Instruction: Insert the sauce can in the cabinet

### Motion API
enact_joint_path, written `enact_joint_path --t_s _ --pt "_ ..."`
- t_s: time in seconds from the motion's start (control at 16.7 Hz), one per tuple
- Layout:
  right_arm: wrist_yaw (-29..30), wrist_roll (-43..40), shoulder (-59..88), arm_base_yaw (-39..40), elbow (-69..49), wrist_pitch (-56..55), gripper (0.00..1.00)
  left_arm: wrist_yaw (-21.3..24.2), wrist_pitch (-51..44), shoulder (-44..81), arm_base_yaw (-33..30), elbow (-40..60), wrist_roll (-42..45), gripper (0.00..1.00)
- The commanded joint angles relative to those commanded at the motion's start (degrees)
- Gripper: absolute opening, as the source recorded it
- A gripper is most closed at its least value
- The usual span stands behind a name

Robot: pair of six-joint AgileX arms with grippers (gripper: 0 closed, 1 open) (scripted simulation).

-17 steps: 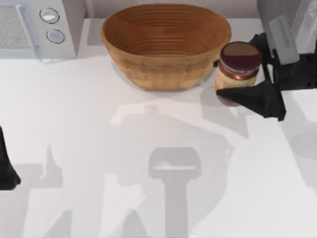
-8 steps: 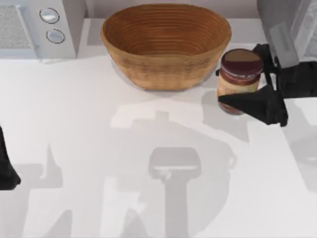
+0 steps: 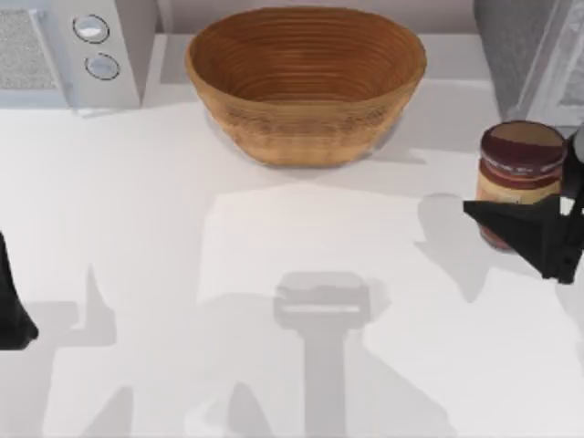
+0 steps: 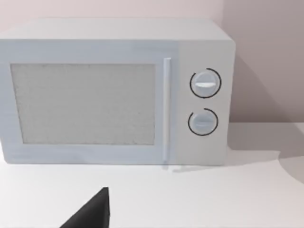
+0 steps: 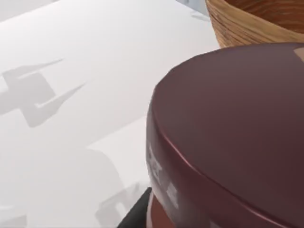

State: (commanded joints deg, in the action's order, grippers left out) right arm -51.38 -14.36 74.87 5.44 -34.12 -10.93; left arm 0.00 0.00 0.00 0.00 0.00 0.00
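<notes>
The right gripper (image 3: 538, 219) is reaching in from the table's right edge, its dark fingers (image 3: 520, 228) clamping the can (image 3: 520, 173) by its body and holding it upright, maroon lid up. The can is held just in front of the cabinet (image 3: 525, 50) at the back right corner, well apart from the basket (image 3: 306, 82). The left gripper (image 3: 14, 310) is parked at the left edge, facing the microwave (image 4: 118, 90); its finger spacing cannot be determined.
</notes>
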Motion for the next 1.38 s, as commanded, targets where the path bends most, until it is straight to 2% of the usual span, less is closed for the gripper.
enact_joint_path --t_s 0.42,0.72,0.96,1.38 --pt "29.3 6.5 -47.9 -3.8 18.7 5.7 0.0 0.0 0.0 0.0 0.0 0.0 0.0 1.0" --pt "45.9 12.4 -68.9 -5.2 30.0 9.4 0.0 0.0 0.0 0.0 0.0 0.0 0.0 1.0" --pt "51.4 14.4 -74.9 -5.4 34.1 10.9 0.0 0.0 0.0 0.0 0.0 0.0 0.0 1.0" --pt "51.4 14.4 -72.9 -4.9 32.2 11.5 0.0 0.0 0.0 0.0 0.0 0.0 0.0 1.0"
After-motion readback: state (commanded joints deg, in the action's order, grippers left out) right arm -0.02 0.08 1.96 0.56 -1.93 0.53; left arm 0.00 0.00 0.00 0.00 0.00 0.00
